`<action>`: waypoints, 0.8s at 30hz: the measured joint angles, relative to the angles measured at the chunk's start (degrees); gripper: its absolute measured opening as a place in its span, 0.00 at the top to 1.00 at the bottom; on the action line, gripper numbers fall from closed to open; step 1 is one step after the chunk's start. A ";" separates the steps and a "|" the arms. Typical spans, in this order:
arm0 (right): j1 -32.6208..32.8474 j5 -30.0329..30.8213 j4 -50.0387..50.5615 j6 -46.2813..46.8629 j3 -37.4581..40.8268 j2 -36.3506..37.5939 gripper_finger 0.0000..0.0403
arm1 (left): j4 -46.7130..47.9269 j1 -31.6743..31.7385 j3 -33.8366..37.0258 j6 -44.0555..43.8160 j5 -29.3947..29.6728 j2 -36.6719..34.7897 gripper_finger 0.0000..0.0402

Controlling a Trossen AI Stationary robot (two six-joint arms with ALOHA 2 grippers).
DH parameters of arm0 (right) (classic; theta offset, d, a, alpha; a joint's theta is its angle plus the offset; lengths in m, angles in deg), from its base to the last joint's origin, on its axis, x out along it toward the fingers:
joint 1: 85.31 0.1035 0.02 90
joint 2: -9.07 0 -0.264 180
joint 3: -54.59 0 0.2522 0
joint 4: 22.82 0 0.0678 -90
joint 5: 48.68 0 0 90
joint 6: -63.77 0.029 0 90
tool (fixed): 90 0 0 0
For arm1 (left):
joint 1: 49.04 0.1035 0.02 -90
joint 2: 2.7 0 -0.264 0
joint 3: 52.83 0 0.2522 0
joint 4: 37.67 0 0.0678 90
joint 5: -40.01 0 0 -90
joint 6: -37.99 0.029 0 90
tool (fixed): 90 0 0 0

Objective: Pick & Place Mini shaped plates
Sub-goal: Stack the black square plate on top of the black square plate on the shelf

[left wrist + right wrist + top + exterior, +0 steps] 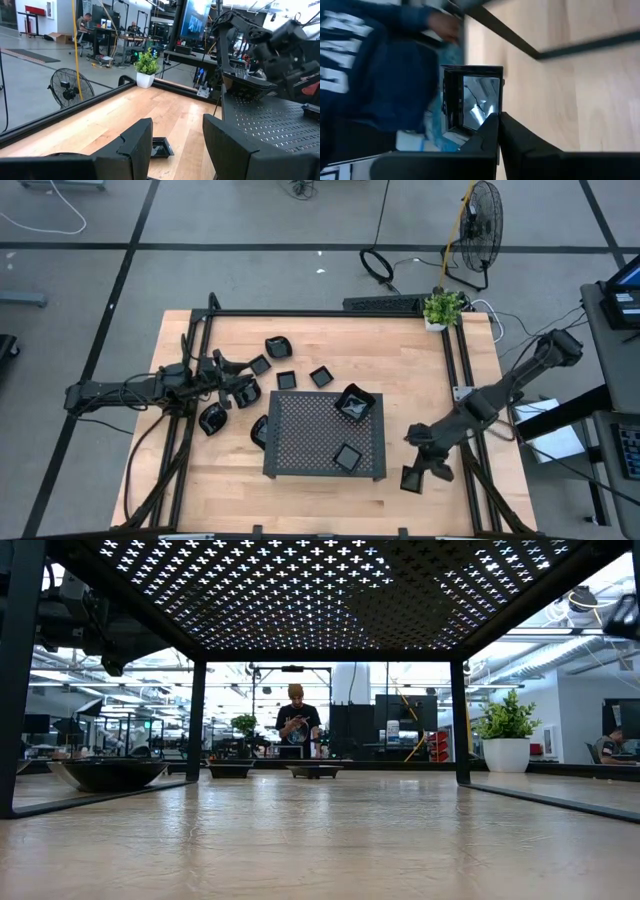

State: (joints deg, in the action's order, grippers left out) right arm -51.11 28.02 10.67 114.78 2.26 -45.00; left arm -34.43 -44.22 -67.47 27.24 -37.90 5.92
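Several small glossy black plates lie flat on the wood left of the perforated tray (pixel 300 445), among them squares (pixel 285 380) (pixel 320 376) and a rounder one (pixel 213 418). Two more sit on the tray: an angular one (pixel 355 402) and a square one (pixel 347 457). My left gripper (pixel 236 383) (pixel 177 145) is part open and raised above the left-hand plates, with a small square plate (pixel 160 147) on the table ahead between its fingers. My right gripper (pixel 417 467) (pixel 497 132), right of the tray near the near edge, is shut on a square plate (pixel 413 478) (pixel 472 97). My right gripper pinches the square plate by one rim (pixel 487 117) between its two shut fingers (pixel 515 137). The plate stands out past the fingertips, its glossy inside facing the wrist camera. It is held clear of the table.
The tray stands on legs (pixel 195 720) at mid-table. A black frame rail (pixel 455 370) borders the table, and a potted plant (pixel 443 308) stands at the far right corner. A person in blue (pixel 375 75) is beside the right gripper; another person (pixel 297 720) stands beyond the table. Bare wood lies right of the tray.
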 joint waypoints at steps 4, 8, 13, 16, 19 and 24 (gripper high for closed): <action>0.00 5.47 -5.65 -3.33 0.00 2.55 1.00 | 0.00 0.01 0.01 0.01 0.00 0.00 0.56; -0.33 9.75 -18.76 -8.46 -0.01 0.76 1.00 | 0.00 0.02 0.00 -0.01 0.00 0.00 0.56; -2.13 10.54 -23.60 -12.87 -6.85 -6.76 1.00 | -0.01 0.01 0.01 0.00 0.00 0.02 0.56; -4.13 12.78 -15.57 -13.63 -15.51 -13.01 1.00 | 0.00 0.00 0.02 0.01 0.00 0.02 0.56; -7.07 14.95 -7.35 -11.33 -24.59 -18.83 1.00 | 0.00 0.02 0.00 0.01 0.00 0.02 0.56; -10.80 14.62 2.78 -10.26 -35.13 -25.95 1.00 | 0.00 0.02 0.01 0.00 0.00 0.02 0.56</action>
State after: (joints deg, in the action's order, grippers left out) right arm -61.91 42.64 13.45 104.53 -32.87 -70.95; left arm -34.43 -44.20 -67.47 27.24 -37.90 5.94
